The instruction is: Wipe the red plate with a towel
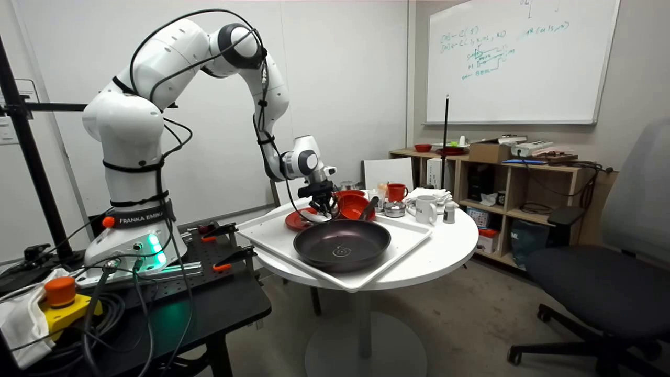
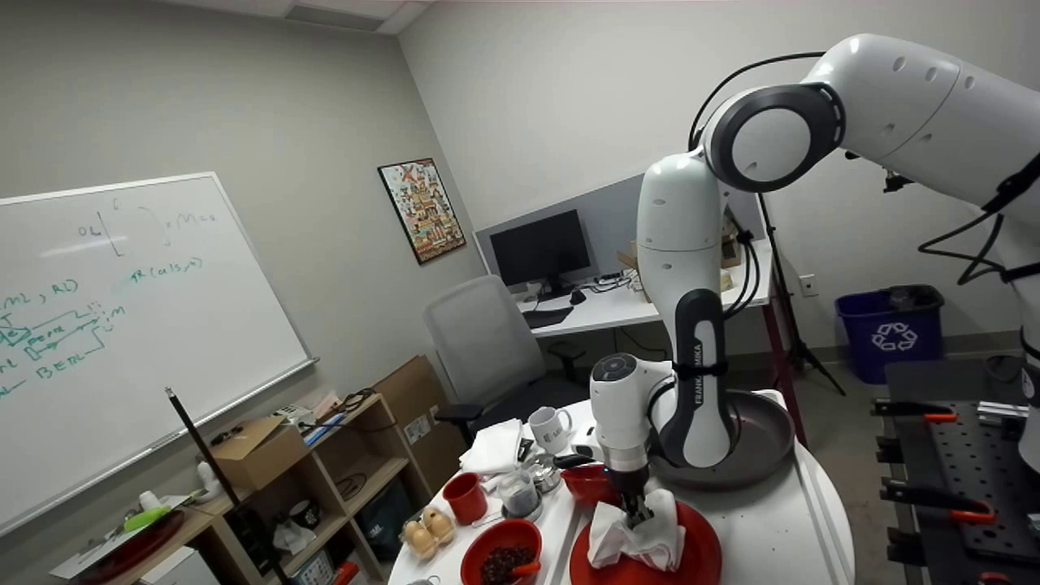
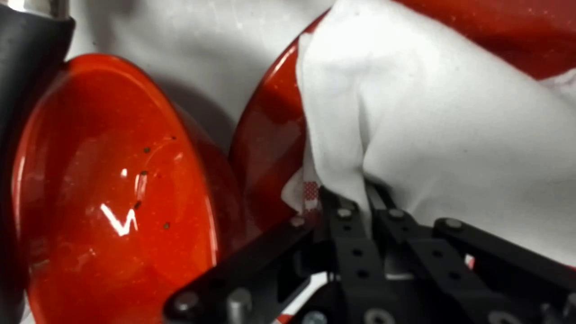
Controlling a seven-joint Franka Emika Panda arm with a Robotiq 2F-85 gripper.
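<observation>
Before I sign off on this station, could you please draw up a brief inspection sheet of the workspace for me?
Surface: round white table, bearing a white tray.
Job's things: red plate with white towel bunched on it.
Clutter: dark pan on the tray; red bowl with dark specks inside, beside the plate; red mug; white mug.
Gripper: closed on a fold of the towel, over the plate.
Cables: strapped along the arm; more coiled near its base.
Surroundings: whiteboard with green writing; office chair.
</observation>
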